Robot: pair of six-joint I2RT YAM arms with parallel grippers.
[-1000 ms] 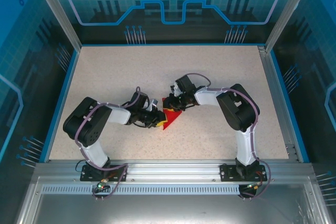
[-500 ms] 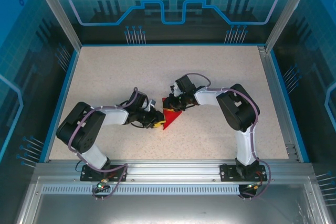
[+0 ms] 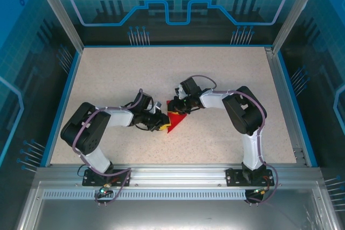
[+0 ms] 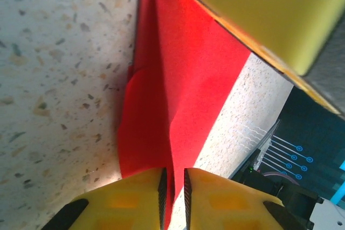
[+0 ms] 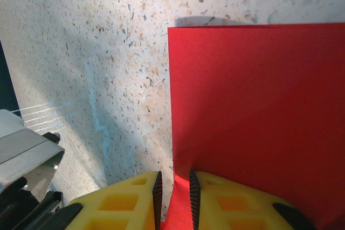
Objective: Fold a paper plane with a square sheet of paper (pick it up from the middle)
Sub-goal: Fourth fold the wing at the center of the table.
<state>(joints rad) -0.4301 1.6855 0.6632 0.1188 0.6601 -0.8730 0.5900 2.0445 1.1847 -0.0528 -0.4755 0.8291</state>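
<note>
The square sheet of paper (image 3: 177, 120) is bright red and lies mid-table, folded into a triangle whose tip points toward the near edge. My left gripper (image 3: 162, 124) meets it from the left. In the left wrist view the left gripper (image 4: 173, 187) is slightly open around a raised crease of the paper (image 4: 178, 90). My right gripper (image 3: 176, 106) comes at the paper's far edge. In the right wrist view the right gripper (image 5: 173, 187) is part open at the paper's straight left edge. A yellow finger (image 4: 259, 14) of the right gripper crosses the left wrist view's top right.
The speckled table (image 3: 108, 79) is bounded by a blue rim and a metal frame (image 3: 285, 106). Both arms bend inward, so their grippers nearly meet at the paper. A grey part of the left arm (image 5: 27, 154) is close beside the right gripper.
The left arm's elbow swung out to the left and came partly back, while its gripper stayed at the paper. The right arm and the paper have hardly moved.
</note>
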